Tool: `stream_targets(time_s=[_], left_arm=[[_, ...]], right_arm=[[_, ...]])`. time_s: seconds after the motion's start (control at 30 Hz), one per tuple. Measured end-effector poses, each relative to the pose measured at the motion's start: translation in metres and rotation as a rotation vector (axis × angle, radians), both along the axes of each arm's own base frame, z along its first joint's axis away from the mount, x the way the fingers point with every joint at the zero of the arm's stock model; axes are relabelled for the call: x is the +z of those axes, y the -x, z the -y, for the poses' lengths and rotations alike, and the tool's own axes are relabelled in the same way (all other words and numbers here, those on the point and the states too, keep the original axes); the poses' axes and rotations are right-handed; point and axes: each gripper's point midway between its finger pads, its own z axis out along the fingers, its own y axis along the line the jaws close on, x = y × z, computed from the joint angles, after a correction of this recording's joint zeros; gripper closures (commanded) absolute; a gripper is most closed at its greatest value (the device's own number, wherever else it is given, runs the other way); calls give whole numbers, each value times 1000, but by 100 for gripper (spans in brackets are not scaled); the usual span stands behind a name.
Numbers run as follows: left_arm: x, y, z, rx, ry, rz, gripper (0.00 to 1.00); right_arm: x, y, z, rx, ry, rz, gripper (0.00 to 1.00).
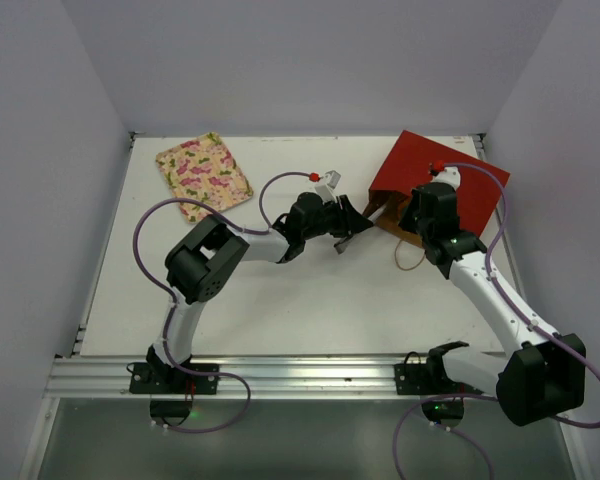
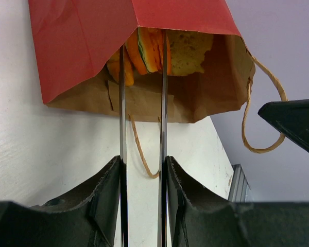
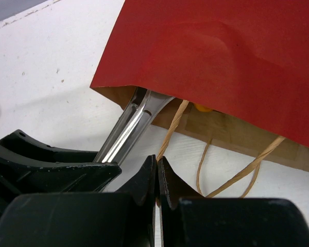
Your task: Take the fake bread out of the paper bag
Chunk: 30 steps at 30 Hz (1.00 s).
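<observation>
White table, pale walls; left fingers hold metal tongs that reach to bread in bag, grip unclear; right fingers pressed together.

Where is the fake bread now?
In the left wrist view, orange and yellow toy bread pieces lie inside the dark-red paper bag's mouth, at the arms of the tongs in the left gripper's jaws, at the table's far right.

A fixed camera high behind the near edge looks down over the whole worktop. Wrist cameras ride close along the left end effector and right end effector, both facing the mouth of the paper bag, which all three views share.
</observation>
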Motion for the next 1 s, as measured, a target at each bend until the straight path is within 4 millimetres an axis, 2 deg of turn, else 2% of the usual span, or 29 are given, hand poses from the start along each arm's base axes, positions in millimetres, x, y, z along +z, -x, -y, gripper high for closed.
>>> stream_targets(time_s=[0.33, 1.0], left_arm=[[-4, 8, -4, -13, -1, -28, 67], [11, 53, -20, -85, 105, -134, 68]], right_arm=[[-23, -12, -4, 0, 21, -76, 100], [-26, -43, -10, -16, 26, -100, 100]])
